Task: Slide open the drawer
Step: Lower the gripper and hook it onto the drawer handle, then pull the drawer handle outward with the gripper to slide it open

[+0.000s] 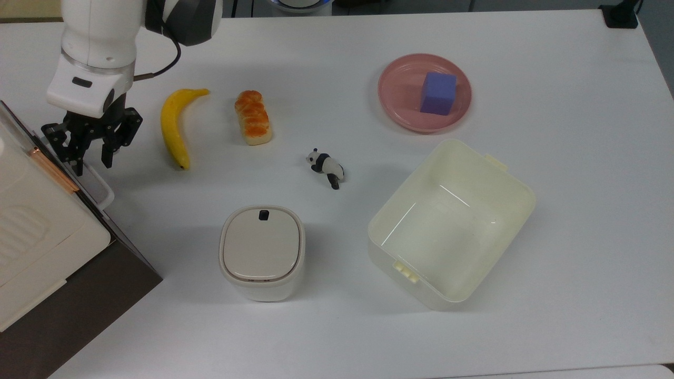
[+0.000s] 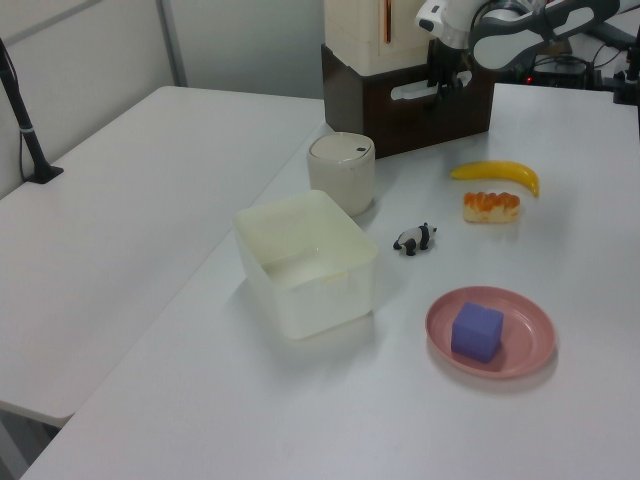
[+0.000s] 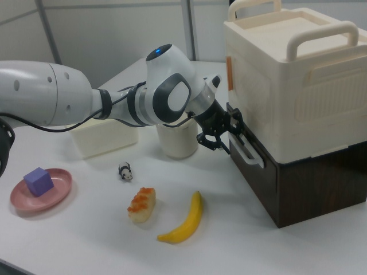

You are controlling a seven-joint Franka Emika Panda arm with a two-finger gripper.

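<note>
The drawer [image 2: 425, 118] is the dark brown front of a cabinet [image 3: 304, 183], and it sits flush and shut. Its white loop handle [image 1: 100, 185] sticks out from the front. My gripper [image 1: 93, 160] hangs at the handle's far end in the top view, open, one finger on each side of the bar. In the right view the gripper [image 3: 226, 142] is right against the handle [image 3: 249, 152], at its upper end. From the left view, the gripper [image 2: 445, 82] reaches down to the handle [image 2: 412, 91].
A cream box with handles [image 3: 292, 86] sits on the cabinet. Close to the gripper lie a banana [image 1: 174, 126] and bread [image 1: 253, 117]. Further out are a toy panda [image 1: 327, 167], a white lidded bin [image 1: 261, 251], a cream tub [image 1: 453, 221] and a pink plate [image 1: 403, 95] holding a purple cube [image 1: 438, 93].
</note>
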